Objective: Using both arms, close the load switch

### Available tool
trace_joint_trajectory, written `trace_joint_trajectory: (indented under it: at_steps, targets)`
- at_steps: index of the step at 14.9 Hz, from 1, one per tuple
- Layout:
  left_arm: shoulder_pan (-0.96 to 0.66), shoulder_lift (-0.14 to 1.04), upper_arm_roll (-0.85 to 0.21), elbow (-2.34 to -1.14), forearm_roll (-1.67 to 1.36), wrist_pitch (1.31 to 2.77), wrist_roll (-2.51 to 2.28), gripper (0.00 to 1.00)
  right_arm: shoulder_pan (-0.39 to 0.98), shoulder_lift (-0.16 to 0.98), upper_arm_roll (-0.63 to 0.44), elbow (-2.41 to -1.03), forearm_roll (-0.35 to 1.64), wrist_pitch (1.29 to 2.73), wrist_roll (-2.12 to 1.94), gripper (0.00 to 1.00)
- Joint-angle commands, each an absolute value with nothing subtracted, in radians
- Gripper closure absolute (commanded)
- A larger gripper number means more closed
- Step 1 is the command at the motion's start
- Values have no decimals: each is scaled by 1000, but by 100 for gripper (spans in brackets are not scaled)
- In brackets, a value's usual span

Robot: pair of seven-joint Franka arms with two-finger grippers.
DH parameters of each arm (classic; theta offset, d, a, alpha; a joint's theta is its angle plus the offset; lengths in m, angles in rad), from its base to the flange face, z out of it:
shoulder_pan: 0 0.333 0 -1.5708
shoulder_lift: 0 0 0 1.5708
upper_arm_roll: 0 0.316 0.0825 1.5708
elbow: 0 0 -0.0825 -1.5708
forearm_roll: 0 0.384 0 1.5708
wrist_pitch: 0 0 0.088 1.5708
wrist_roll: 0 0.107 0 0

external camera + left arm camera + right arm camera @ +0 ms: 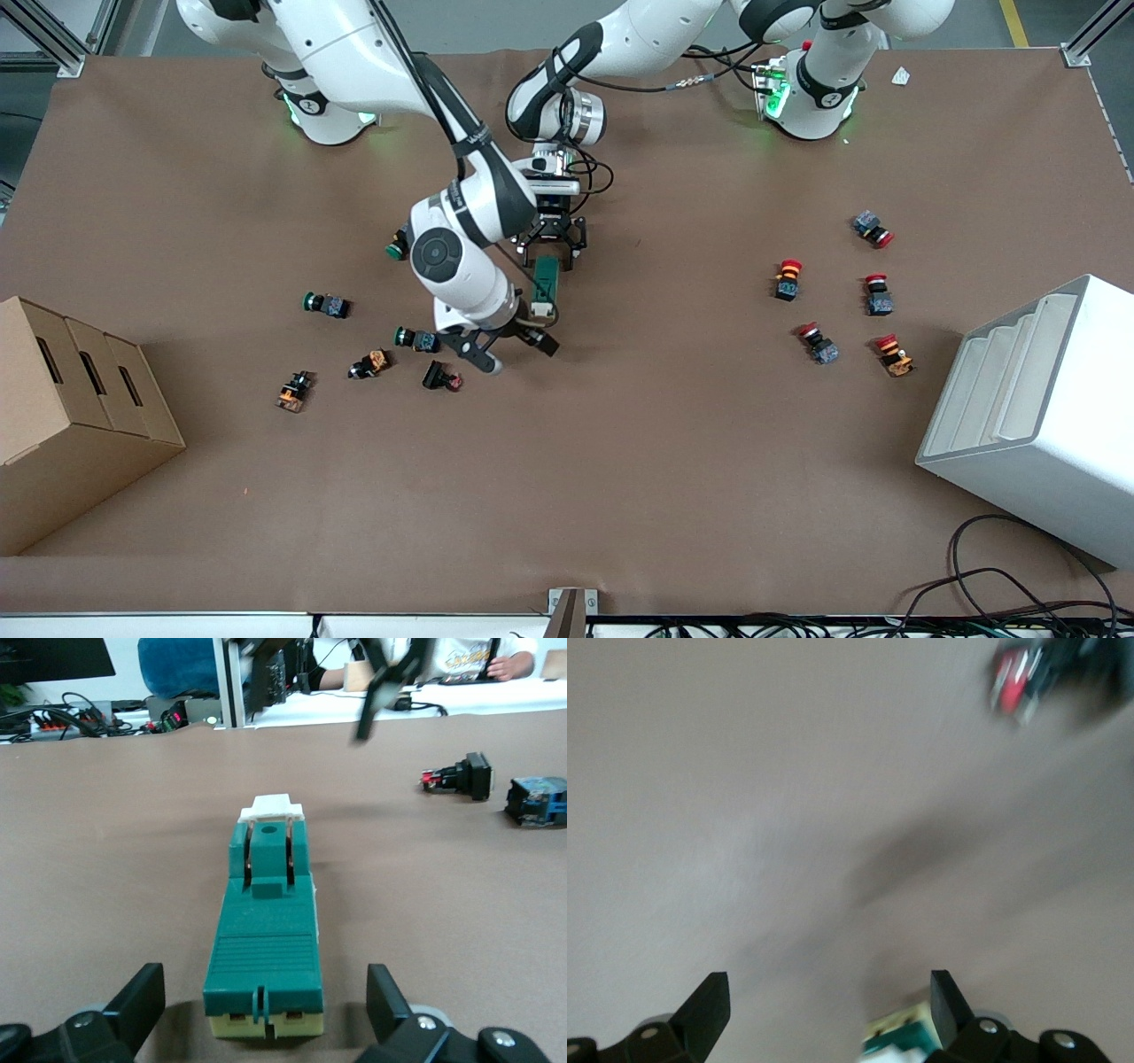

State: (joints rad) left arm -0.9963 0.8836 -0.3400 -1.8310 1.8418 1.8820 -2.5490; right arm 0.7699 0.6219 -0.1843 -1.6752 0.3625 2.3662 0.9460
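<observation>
The load switch (547, 282), a dark green block on a cream base, lies on the brown table mid-way between the arms. In the left wrist view the load switch (266, 930) shows its white lever (272, 808) at the end away from the camera. My left gripper (555, 239) is open, and its fingers (146, 997) straddle the lever-less end without touching it. My right gripper (514, 347) is open low over the table at the lever end. In the right wrist view a corner of the load switch (899, 1038) sits beside one of the fingers (950, 1001).
Green and black push buttons (326, 305) (416, 338) (441, 378) lie close to the right gripper. Red push buttons (788, 279) lie toward the left arm's end. A cardboard box (71, 416) and a white bin (1036, 408) stand at the table's ends.
</observation>
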Motion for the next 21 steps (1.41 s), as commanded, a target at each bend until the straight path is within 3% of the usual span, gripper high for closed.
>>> trace_joint_trajectory:
  at_steps: [1, 7, 11, 16, 21]
  targets:
    - [-992, 905, -344, -1787, 1717, 1894, -2453, 1, 738, 536, -233, -1666, 239, 2197, 828, 0]
    - [-985, 893, -347, -1631, 1441, 1905, -2229, 1, 485, 371, -239, -1660, 229, 1876, 297, 0]
    - [-927, 809, -347, -1574, 1208, 1907, -1956, 1, 358, 357, -253, -1488, 100, 1588, 53, 0]
    - [-824, 697, -345, -1487, 961, 1905, -1717, 1, 212, 356, -256, -1365, 63, 1468, -146, 0]
    - [-642, 517, -342, -1477, 711, 1899, -1393, 0, 186, 354, -258, -1295, -20, 1399, -146, 0]
